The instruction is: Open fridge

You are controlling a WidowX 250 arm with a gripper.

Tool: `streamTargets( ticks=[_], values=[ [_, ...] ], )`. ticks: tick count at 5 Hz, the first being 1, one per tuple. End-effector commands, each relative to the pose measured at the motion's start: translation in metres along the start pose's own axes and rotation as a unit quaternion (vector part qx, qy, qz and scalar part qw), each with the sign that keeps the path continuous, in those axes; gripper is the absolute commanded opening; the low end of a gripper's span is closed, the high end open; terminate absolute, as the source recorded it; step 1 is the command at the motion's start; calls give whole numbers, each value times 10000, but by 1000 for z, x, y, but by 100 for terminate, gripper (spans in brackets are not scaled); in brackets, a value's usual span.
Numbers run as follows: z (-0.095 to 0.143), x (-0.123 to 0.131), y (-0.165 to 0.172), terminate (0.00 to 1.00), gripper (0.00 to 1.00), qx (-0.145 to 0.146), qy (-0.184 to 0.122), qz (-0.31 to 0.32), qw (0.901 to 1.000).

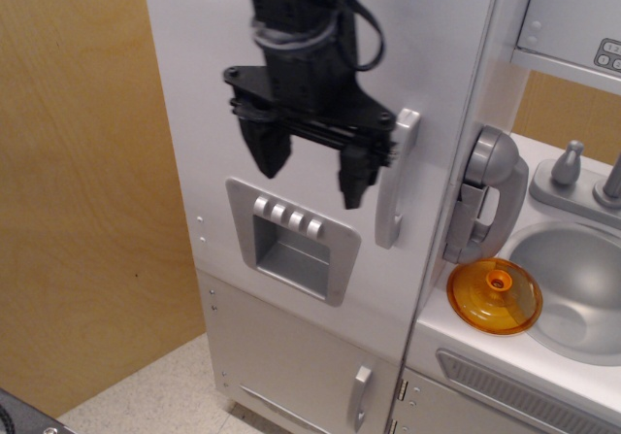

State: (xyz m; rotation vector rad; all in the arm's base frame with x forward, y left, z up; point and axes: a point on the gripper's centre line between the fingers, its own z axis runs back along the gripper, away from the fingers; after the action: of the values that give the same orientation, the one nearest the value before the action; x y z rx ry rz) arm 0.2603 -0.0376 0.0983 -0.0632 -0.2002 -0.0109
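The fridge is a tall silver-grey toy unit. Its large door is closed, with a vertical silver handle at the right and a recessed dispenser panel with several buttons below the middle. My black gripper hangs in front of the door, open and empty. Its fingers point down. The right finger is just left of the handle, with a narrow gap between them. The left finger is above the dispenser panel.
A small lower door with a short handle sits under the fridge door. To the right are a grey toy phone, an orange lid on the counter, a sink with a tap, and a slotted vent. A wooden wall is at the left.
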Motion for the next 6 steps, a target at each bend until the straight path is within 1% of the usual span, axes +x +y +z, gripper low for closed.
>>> streamTargets(
  ticks=[1, 2, 3, 4, 5, 6],
  values=[
    [-2, 35, -13, 0, 100, 188, -573, 234, 9979],
    [-13, 45, -17, 0, 100, 237, -618, 251, 9975],
    [-19, 49, -23, 0, 100, 149, -676, 158, 9975],
    [-26, 51, -28, 0, 100, 216, -909, 13, 9956],
    [-32, 57, -32, 0, 100, 285, -1071, 96, 9938],
    [-35, 60, -33, 0, 100, 346, -1140, 124, 9928]
  ],
)
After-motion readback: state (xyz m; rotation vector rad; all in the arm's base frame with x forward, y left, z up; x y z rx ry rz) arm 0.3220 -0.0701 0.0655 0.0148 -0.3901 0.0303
